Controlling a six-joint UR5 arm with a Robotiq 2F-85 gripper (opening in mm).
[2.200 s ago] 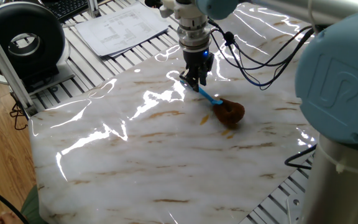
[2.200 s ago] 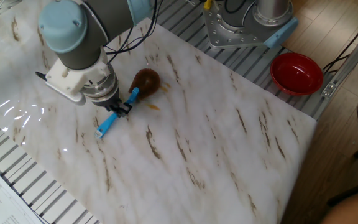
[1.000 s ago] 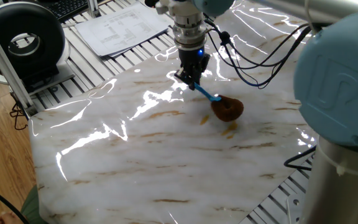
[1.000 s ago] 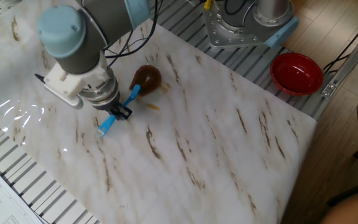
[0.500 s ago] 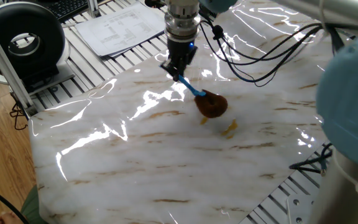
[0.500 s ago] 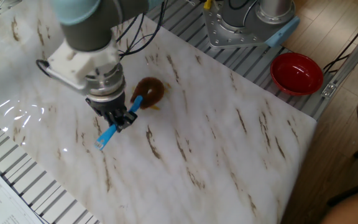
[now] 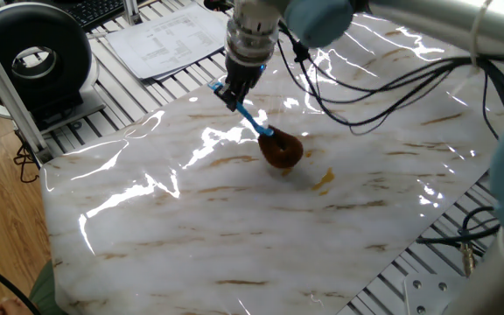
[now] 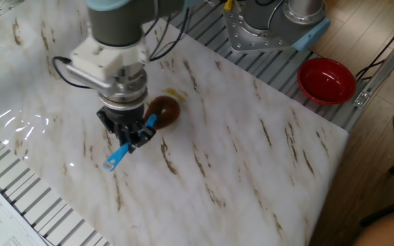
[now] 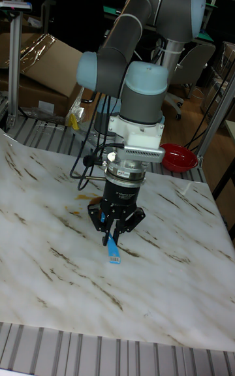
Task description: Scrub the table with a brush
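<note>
— What does the gripper (image 8: 134,134) have hold of?

— Its fingers are closed on the blue handle of the brush (image 7: 274,146), partway along, with the handle's free end sticking out past them.

— And the brush head?

— Just beyond the fingertips, fuzzy brown, held above the table (image 7: 234,227). An orange-brown stain (image 7: 323,180) lies close beside it, on the side away from the gripper.

The hand (image 8: 134,134) grips the brush (image 8: 157,113), its head lifted off the table (image 8: 238,137).
</note>
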